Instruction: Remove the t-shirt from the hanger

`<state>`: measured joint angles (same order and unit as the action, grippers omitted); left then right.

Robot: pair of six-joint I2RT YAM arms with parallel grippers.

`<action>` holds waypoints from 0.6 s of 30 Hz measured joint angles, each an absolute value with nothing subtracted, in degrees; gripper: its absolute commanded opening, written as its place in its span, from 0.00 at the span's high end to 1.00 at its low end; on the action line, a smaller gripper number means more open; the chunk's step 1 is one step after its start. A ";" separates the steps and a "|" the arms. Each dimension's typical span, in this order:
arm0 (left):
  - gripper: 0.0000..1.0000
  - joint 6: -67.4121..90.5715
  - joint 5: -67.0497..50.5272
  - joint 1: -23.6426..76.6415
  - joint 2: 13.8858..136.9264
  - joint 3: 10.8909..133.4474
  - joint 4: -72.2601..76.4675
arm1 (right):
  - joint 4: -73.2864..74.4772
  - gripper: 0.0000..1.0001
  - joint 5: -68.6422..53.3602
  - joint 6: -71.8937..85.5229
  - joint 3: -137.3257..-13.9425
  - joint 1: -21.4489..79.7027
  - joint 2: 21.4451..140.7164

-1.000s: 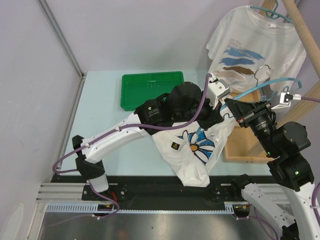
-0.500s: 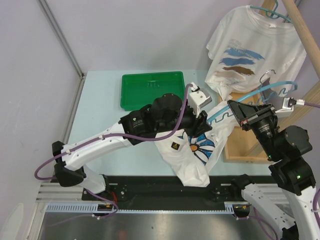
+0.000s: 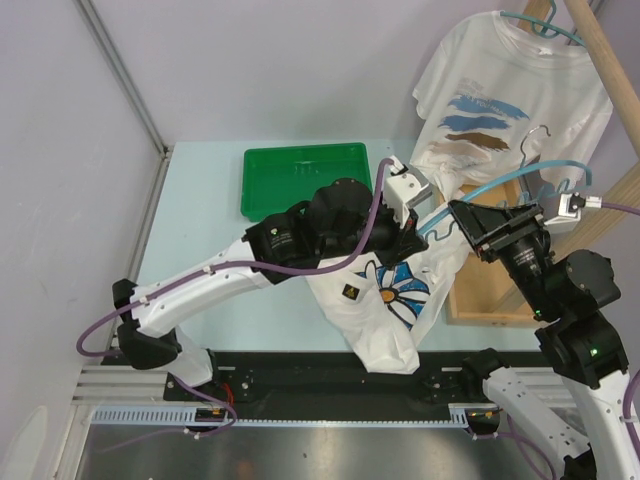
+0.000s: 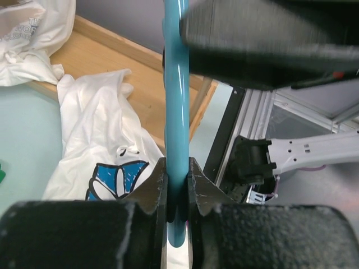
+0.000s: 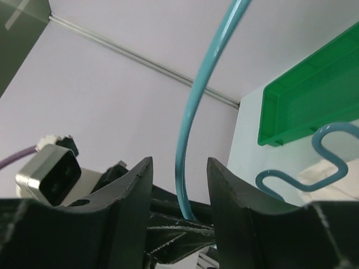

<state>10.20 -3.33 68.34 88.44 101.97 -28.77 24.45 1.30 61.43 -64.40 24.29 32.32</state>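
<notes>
The white t-shirt point(image 3: 385, 310) with a blue flower print lies crumpled on the table, off the hanger; the left wrist view shows it below point(image 4: 95, 145). The bare teal hanger point(image 3: 500, 182) hangs in the air above it. My left gripper point(image 3: 418, 222) is shut on one end of the hanger's bar point(image 4: 175, 112), which runs straight up between the jaws point(image 4: 176, 188). My right gripper point(image 3: 452, 210) stands open around the hanger's thick teal bar, and the bar passes between its fingers point(image 5: 179, 174) without touching them.
A green tray point(image 3: 305, 178) sits at the back of the table. A wooden crate point(image 3: 480, 290) stands right of the shirt. A second white t-shirt point(image 3: 500, 100) hangs on another teal hanger from a wooden rail point(image 3: 600, 50) at the back right.
My right gripper has opened and let go of the hanger. My left gripper opened briefly, shifted along the bar and shut on it again. The t-shirt has stayed on the table.
</notes>
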 measured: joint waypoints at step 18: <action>0.91 10.70 -3.22 68.05 94.94 113.08 -35.00 | 20.18 1.00 -3.90 58.72 -61.93 27.11 34.92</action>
